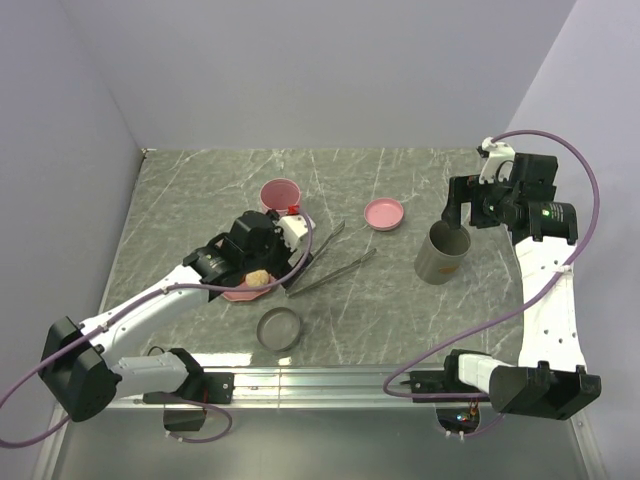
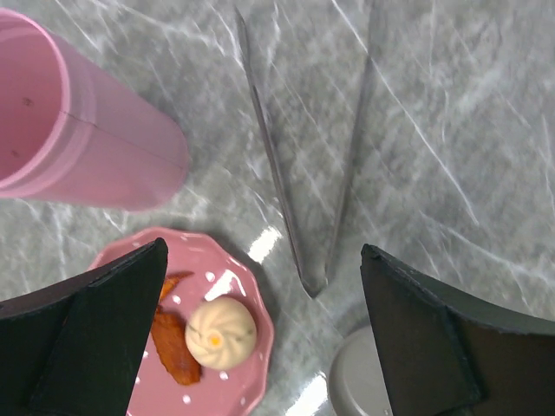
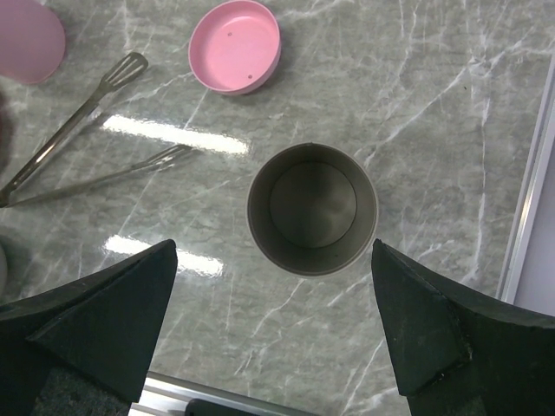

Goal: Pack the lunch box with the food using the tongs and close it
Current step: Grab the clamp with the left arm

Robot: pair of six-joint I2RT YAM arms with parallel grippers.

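Note:
The pink dotted plate (image 2: 247,299) holds the food: a pale bun (image 2: 221,332) and an orange-red strip (image 2: 173,348). My left gripper (image 2: 264,251) hangs open above the plate's edge and the joined end of the silvery tongs (image 2: 314,279), holding nothing. The tongs (image 1: 330,262) lie on the table, their V opening away from the plate (image 1: 240,294). My right gripper (image 3: 273,247) is open and empty, hovering just on the near side of an open, empty grey round container (image 3: 312,208). In the top view this gripper (image 1: 452,210) is above the container (image 1: 443,254).
A tall pink container (image 1: 280,193) stands open behind the plate. Its pink lid (image 1: 384,213) lies right of the tongs' tips. A grey lid (image 1: 279,328) lies near the front edge, close to the plate. The table's metal edge (image 3: 529,217) runs along the front.

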